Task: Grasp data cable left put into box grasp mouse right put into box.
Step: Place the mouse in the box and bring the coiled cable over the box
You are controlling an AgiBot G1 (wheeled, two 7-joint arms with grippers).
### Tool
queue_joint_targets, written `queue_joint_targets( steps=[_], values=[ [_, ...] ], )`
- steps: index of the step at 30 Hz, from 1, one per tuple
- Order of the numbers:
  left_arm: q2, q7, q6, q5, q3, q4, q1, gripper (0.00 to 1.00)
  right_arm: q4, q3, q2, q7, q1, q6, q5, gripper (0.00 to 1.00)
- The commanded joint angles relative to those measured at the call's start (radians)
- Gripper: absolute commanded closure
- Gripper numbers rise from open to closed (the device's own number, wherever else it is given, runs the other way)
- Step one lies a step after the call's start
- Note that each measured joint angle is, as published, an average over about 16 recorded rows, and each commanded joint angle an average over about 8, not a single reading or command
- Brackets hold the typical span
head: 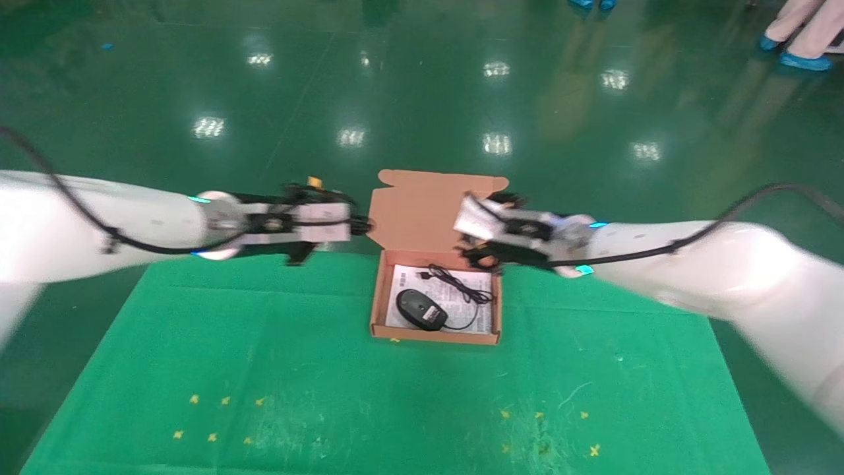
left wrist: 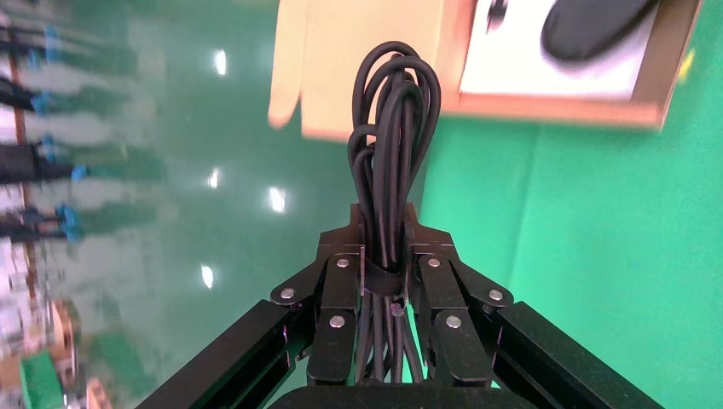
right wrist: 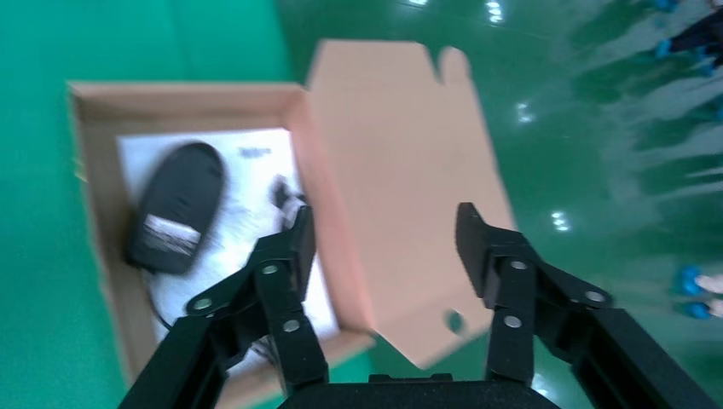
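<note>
My left gripper (left wrist: 384,256) clamps the data cable (left wrist: 394,153) lengthwise, just left of the box (head: 377,297); right jaws gape empty.

Glossy green floor (head: 409,86) – ceiling-light reflections

Place: an industrial hall or robot test floor.
Floor: glossy dark-green coated floor (head: 422,86), mirroring rows of ceiling lights.
People: blue shoe covers (head: 803,61) at the far edge.
Work surface: bright green cloth-covered table (head: 330,396), yellow marker crosses (head: 211,437).
</note>
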Motion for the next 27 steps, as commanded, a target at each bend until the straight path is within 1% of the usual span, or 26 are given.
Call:
queue_joint_targets(
  steps=[1, 7, 11, 14, 18, 27],
  values=[
    [0.030, 0.027, -0.034, -0.012, 0.005, 0.028, 0.010, 1.00, 0.027, 0.002, 0.035, -0.001, 0.010, 0.003, -0.003, 0.00],
    [0.142, 0.165, -0.156, -0.069, 0.017, 0.180, 0.022, 1.00, 0.137, -0.012, 0.159, 0.036, 0.034, 0.009, -0.033, 0.00],
    [0.189, 0.266, -0.221, -0.135, 0.039, 0.257, 0.029, 1.00, 0.216, -0.027, 0.241, 0.076, 0.045, 0.014, -0.057, 0.00],
    [0.202, 0.333, -0.260, -0.200, 0.072, 0.287, 0.036, 1.00, 0.274, -0.040, 0.298, 0.111, 0.052, 0.021, -0.077, 0.00],
    [0.207, 0.402, -0.307, -0.290, 0.135, 0.305, 0.046, 1.00, 0.346, -0.056, 0.364, 0.158, 0.063, 0.031, -0.105, 0.00],
    [0.211, 0.497, -0.394, -0.466, 0.299, 0.322, 0.063, 1.00, 0.476, -0.088, 0.472, 0.251, 0.082, 0.051, -0.169, 0.00]
  ],
)
